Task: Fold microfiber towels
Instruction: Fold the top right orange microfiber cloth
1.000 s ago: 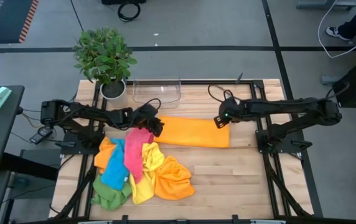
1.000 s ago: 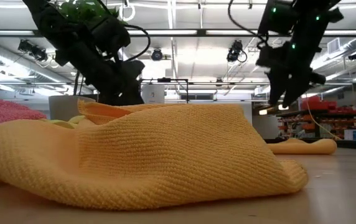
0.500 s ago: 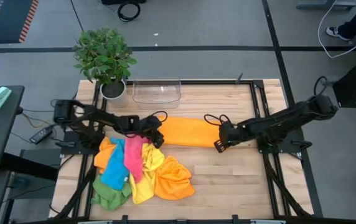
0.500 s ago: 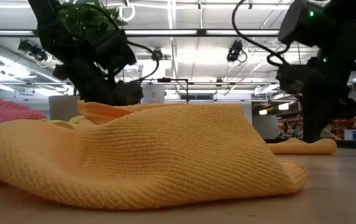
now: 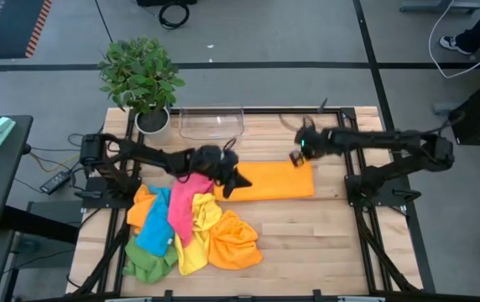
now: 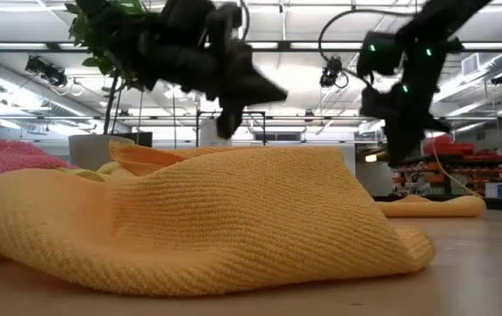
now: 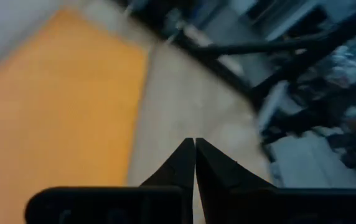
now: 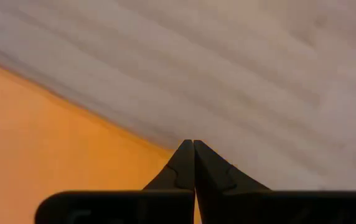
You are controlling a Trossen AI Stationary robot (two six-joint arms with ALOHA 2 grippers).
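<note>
Both pincers were pressed shut and empty over the flat orange towel (image 5: 269, 179), a change from 1 second before, when their fingers stood apart. The left gripper (image 5: 238, 179) hovered at the towel's 9 o'clock end, its fingertips meeting with no cloth between them in the left wrist view (image 7: 194, 163). The right gripper (image 5: 295, 157) hung at the towel's 2 o'clock corner, likewise closed on nothing in the right wrist view (image 8: 193, 163).

Half a second earlier the right gripper had been down near the strip's near edge; it had since swung back up to the far corner, while the left gripper had pushed further in from the heap. The orange towel lay as a long folded strip at the table's (image 5: 324, 243) centre, now looking slightly narrower than before.

A heap of unfolded towels (image 5: 185, 231), orange, yellow, pink, blue and green, sat at 7 o'clock from the strip. A clear plastic tray (image 5: 212, 122) and a potted plant (image 5: 142, 80) stood at 11 o'clock. The fold on this 1st towel looked complete or nearly so, with the heap untouched.
</note>
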